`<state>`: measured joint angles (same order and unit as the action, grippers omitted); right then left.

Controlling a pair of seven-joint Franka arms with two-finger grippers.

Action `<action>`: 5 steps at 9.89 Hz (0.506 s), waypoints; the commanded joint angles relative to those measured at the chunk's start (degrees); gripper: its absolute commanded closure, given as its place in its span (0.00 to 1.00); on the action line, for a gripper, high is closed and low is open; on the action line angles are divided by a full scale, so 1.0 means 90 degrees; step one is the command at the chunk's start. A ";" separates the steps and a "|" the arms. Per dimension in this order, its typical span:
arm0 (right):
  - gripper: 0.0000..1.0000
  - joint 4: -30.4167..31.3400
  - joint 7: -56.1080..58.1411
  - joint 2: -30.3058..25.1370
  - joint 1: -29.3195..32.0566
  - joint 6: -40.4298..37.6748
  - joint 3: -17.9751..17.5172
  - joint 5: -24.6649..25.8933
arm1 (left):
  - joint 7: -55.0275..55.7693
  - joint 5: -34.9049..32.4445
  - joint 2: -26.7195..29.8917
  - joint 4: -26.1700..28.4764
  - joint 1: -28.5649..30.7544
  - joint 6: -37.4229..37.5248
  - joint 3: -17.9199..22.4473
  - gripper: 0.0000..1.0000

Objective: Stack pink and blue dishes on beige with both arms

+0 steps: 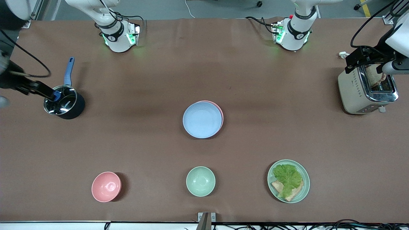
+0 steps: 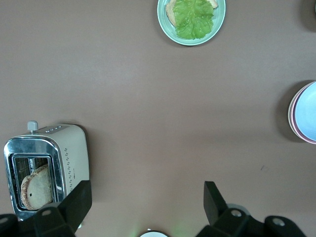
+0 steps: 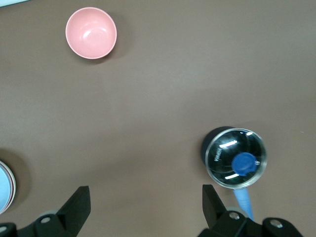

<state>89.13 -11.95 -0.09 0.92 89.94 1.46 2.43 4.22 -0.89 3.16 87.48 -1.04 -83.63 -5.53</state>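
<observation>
The light blue plate point(image 1: 202, 119) lies on the pink plate point(image 1: 220, 112) at the table's middle; only a crescent of pink shows. In the left wrist view the stack appears as the blue plate point(image 2: 308, 112) over a pink edge point(image 2: 295, 116), with a thin cream rim point(image 2: 290, 109) under them that may be the beige plate. The front view shows no beige plate. My left gripper point(image 1: 364, 58) point(image 2: 148, 190) hangs open and empty high over the toaster end. Just as empty, my right gripper point(image 1: 40, 89) point(image 3: 145, 192) stands open high beside the pot.
A toaster point(image 1: 366, 89) with bread stands at the left arm's end. A lidded pot point(image 1: 64, 103) with a blue handle stands at the right arm's end. Nearer the front camera sit a pink bowl point(image 1: 106, 186), a mint bowl point(image 1: 200, 181) and a mint plate point(image 1: 305, 185) with lettuce.
</observation>
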 commanded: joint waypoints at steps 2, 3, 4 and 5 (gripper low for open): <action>0.00 -0.0655 0.0448 -0.0077 0.0073 -0.0852 0.0394 -0.0367 | -0.0078 0.0040 0.0049 0.0222 0.0047 0.0103 -0.0020 0.00; 0.00 -0.0665 0.0469 -0.0068 0.0073 -0.0853 0.0385 -0.0358 | -0.0078 0.0031 0.0049 0.0222 0.0056 0.0132 -0.0020 0.00; 0.00 -0.0665 0.0459 -0.0058 0.0064 -0.0843 0.0366 -0.0338 | -0.0078 0.0021 0.0030 0.0203 0.0056 0.0132 -0.0020 0.00; 0.00 -0.0665 0.0469 -0.0058 0.0063 -0.0843 0.0356 -0.0328 | -0.0078 0.0011 0.0030 0.0202 0.0056 0.0132 -0.0020 0.00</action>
<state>83.59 -8.38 -0.82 1.12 82.80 5.00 0.19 4.22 -0.89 3.19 87.49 -0.87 -82.99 -5.53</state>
